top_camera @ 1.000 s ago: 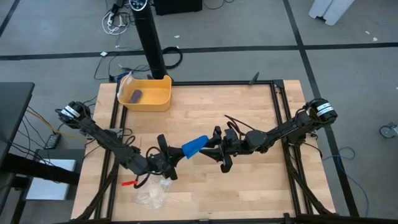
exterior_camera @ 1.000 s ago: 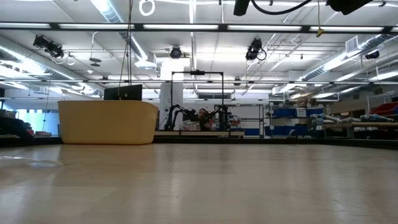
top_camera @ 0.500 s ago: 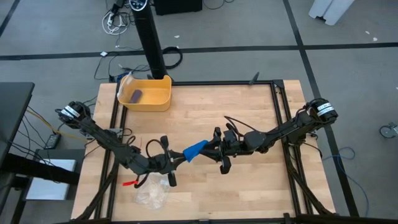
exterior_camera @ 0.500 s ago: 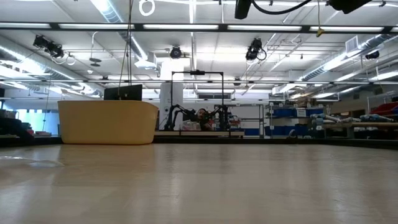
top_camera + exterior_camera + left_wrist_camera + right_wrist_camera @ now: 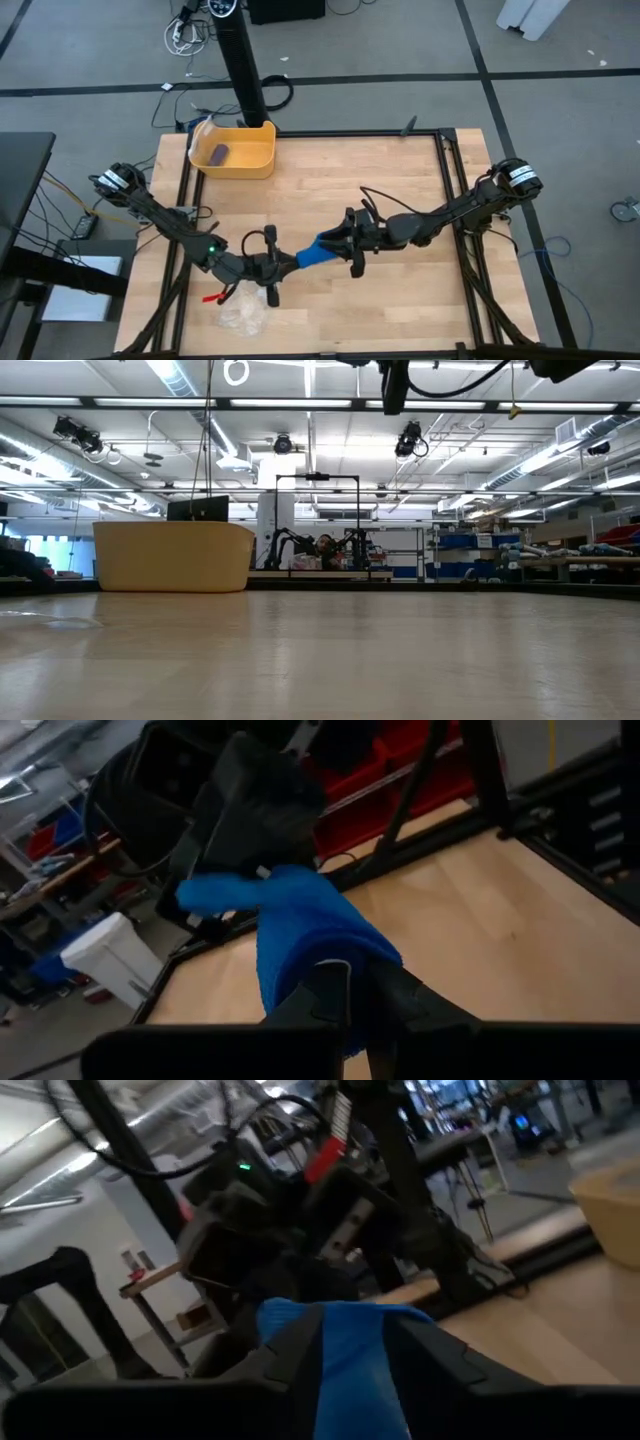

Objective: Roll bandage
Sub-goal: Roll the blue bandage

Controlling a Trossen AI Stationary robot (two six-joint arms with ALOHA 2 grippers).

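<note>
Bandage gripped between left end effector and right end effector (left clenched, right partly open, midair).

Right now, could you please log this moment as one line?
bandage: held above table, between both arms | left gripper: shut on bandage | right gripper: jaws around bandage | bin: far corner
</note>
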